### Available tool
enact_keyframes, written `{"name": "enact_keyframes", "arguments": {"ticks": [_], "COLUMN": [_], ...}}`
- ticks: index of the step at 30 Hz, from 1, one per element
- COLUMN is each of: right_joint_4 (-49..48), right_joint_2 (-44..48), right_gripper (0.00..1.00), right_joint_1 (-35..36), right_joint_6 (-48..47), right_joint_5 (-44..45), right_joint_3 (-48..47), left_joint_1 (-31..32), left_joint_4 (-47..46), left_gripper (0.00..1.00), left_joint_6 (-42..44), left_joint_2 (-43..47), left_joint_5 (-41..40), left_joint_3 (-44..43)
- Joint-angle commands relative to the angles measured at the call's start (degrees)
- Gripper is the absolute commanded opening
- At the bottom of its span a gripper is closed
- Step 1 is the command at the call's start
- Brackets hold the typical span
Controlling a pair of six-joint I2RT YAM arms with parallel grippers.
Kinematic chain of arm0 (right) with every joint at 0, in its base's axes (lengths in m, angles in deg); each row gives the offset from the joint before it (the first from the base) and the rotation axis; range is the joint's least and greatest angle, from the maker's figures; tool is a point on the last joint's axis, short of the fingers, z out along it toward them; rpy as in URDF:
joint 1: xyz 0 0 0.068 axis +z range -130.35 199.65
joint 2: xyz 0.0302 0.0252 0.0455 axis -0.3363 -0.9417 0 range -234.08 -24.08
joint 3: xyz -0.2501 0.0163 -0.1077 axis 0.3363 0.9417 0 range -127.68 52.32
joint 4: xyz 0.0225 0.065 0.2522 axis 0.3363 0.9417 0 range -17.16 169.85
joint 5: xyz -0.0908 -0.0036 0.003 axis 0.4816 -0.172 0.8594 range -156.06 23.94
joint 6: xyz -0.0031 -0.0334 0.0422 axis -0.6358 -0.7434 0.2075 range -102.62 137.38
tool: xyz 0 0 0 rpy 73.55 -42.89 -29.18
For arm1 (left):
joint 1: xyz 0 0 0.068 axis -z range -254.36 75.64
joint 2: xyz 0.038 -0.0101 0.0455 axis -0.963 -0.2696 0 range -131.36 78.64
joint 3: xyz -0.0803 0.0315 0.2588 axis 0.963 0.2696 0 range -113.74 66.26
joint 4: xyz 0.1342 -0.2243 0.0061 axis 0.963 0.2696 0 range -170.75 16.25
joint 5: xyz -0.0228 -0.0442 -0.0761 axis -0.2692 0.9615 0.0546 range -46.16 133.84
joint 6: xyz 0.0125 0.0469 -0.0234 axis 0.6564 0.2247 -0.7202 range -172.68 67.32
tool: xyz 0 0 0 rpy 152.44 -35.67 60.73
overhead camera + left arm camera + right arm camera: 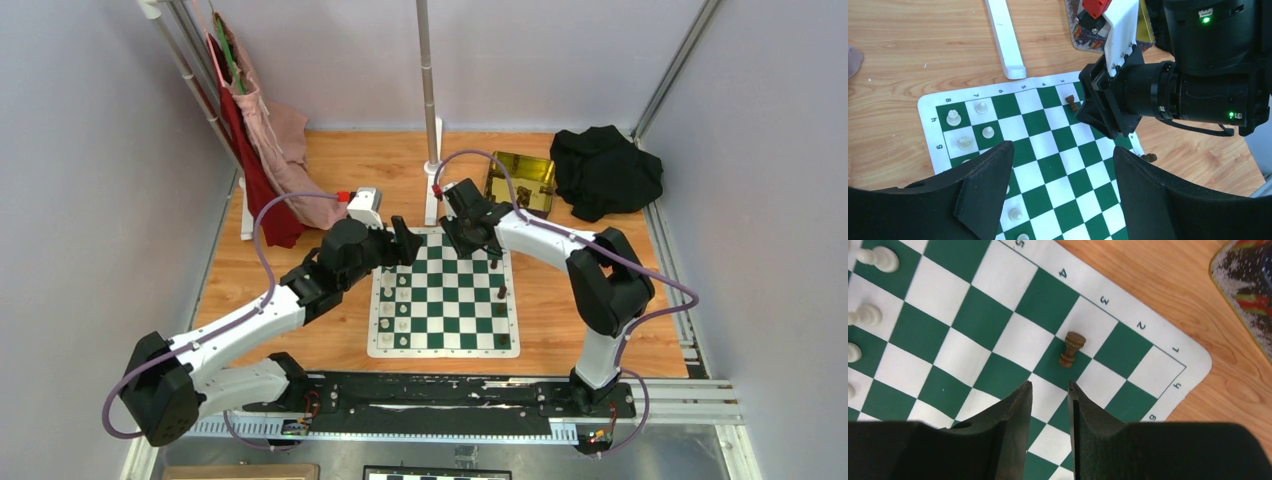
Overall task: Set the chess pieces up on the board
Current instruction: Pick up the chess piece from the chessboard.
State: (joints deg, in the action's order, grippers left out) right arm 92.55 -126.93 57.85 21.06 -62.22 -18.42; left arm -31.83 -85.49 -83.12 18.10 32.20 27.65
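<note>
The green-and-white board (445, 310) lies between the arms. One dark brown chess piece (1070, 348) stands on a green square near the far right corner, just ahead of my right gripper (1050, 385). That gripper is open by a narrow gap, with nothing between its fingers. The left wrist view shows the same piece (1071, 102) beside the right gripper's black head (1103, 107). More dark pieces (502, 293) stand along the board's right side. My left gripper (1063, 152) hangs wide open and empty over the board's far left part.
Cream-white pieces (388, 310) fill the board's left columns. A small dark piece (1148, 157) sits just inside the board's right edge. A gold tin (522, 180) and black cloth (605, 170) sit at the back right. A pole (430, 100) rises behind the board.
</note>
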Motion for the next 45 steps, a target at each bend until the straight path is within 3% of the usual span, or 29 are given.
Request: {"name": "enact_keyframes", "arguments": {"ticks": [1,30,45], "right_joint_4": [-4.01,-7.34,-2.98], "right_joint_2": [-1.49,-6.93,-3.52], "right_gripper": [0.37,0.32,0.00], "right_joint_1": [-0.74,-4.38,-5.04], "right_joint_6": [-1.44,0.13,-1.08], "right_joint_5": [-1.40,-6.01,-6.52], "right_joint_3": [-0.12,-1.28,-3.44], "left_joint_1": [0.10,0.13,0.10], "left_joint_4": [-1.35,-2.56,-2.56], "left_gripper": [0.78,0.78,0.78], "left_joint_6": [0.11,1.05,1.00], "left_joint_2": [-0.92,-5.33,-4.79], "left_joint_5": [-0.93,-0.86,-0.80], "left_joint_3": [-0.80,-2.46,-2.61]}}
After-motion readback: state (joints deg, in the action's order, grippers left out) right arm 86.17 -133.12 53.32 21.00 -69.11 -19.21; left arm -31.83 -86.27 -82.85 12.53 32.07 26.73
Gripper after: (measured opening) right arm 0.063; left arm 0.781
